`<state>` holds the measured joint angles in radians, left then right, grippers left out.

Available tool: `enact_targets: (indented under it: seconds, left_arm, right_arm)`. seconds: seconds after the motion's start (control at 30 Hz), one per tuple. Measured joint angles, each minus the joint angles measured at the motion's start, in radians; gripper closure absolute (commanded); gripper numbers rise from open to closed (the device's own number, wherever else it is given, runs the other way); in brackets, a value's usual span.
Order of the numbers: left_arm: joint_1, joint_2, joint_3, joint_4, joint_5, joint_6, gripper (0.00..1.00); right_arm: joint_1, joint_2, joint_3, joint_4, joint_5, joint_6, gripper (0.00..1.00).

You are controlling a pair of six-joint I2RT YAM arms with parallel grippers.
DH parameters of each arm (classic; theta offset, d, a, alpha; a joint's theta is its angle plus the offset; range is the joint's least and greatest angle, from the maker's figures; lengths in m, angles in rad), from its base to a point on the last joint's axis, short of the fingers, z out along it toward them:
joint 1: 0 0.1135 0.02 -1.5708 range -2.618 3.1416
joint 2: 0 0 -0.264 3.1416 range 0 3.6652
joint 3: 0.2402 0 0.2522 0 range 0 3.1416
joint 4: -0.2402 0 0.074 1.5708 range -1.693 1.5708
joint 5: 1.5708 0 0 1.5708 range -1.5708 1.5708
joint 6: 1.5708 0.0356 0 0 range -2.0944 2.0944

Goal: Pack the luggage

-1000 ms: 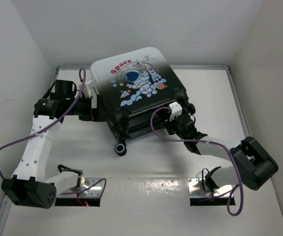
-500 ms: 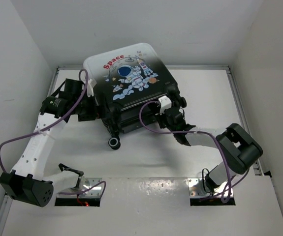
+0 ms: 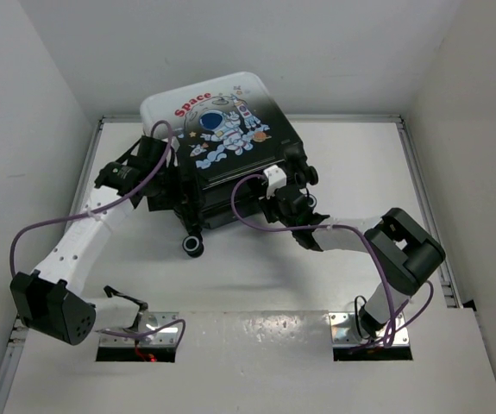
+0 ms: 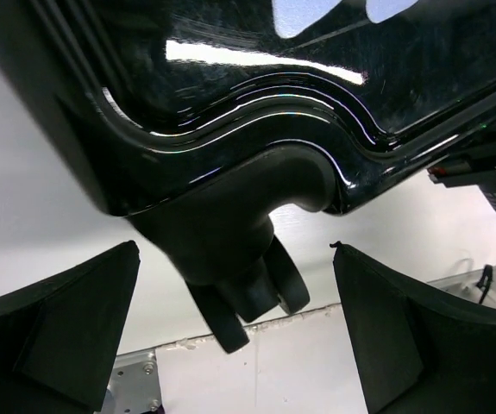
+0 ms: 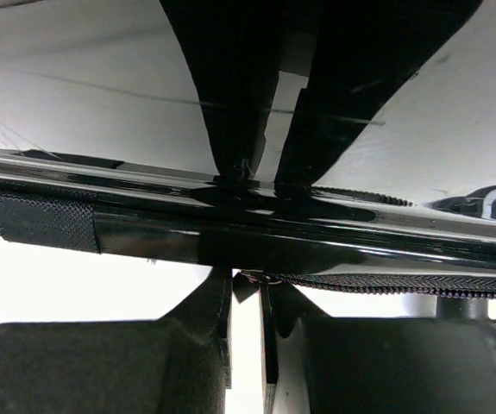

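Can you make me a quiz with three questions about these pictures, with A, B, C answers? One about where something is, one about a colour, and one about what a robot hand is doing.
1. Where does the luggage lie?
A. At the far side of the table
B. Between the arm bases
C. On the floor

2. What colour is the word "Space"?
A. Green
B. Red
C. Yellow

3. How is the left hand?
A. Shut tight
B. Holding a cup
C. Open, with a wheel between its fingers

Answers:
1 A: the top view shows it up by the back wall.
2 B: the letters on the white corner are red.
3 C: the left wrist view shows the fingers wide apart, one on each side of the wheel.
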<state>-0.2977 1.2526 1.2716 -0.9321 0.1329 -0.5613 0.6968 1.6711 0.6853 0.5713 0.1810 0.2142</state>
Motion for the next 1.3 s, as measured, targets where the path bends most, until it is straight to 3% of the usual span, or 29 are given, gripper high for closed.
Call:
enact_targets:
  seconds: [0.37, 0.5, 0.7, 0.87, 0.97, 1.17, 1.3]
  left_arm:
    - [-0.095, 0.056, -0.002, 0.007, -0.101, -0.048, 0.0]
    - [-0.108, 0.096, -0.003, 0.007, -0.128, -0.073, 0.12]
    - [-0.117, 0.11, -0.013, -0.003, -0.153, -0.108, 0.2]
    - [-0.127, 0.129, -0.036, -0.019, -0.179, -0.181, 0.6]
    - [-0.109, 0.129, -0.032, 0.004, -0.211, -0.282, 0.73]
    - [-0.106, 0.134, -0.023, 0.016, -0.253, -0.232, 0.98]
    - [-0.083, 0.138, -0.015, 0.011, -0.241, -0.21, 1.0]
  right_arm:
    - [0.004, 0.0, 0.0, 0.0, 0.016, 0.003, 1.0]
    - [0.008, 0.0, 0.0, 0.0, 0.028, 0.003, 1.0]
    - [0.008, 0.0, 0.0, 0.0, 0.029, 0.003, 1.0]
    - [0.006, 0.0, 0.0, 0.005, 0.03, 0.003, 1.0]
    - [0.003, -0.002, -0.002, 0.016, 0.028, 0.003, 1.0]
    - [-0.026, -0.037, -0.042, 0.053, 0.023, -0.006, 1.0]
    - [-0.057, -0.066, -0.072, 0.058, 0.016, -0.019, 1.0]
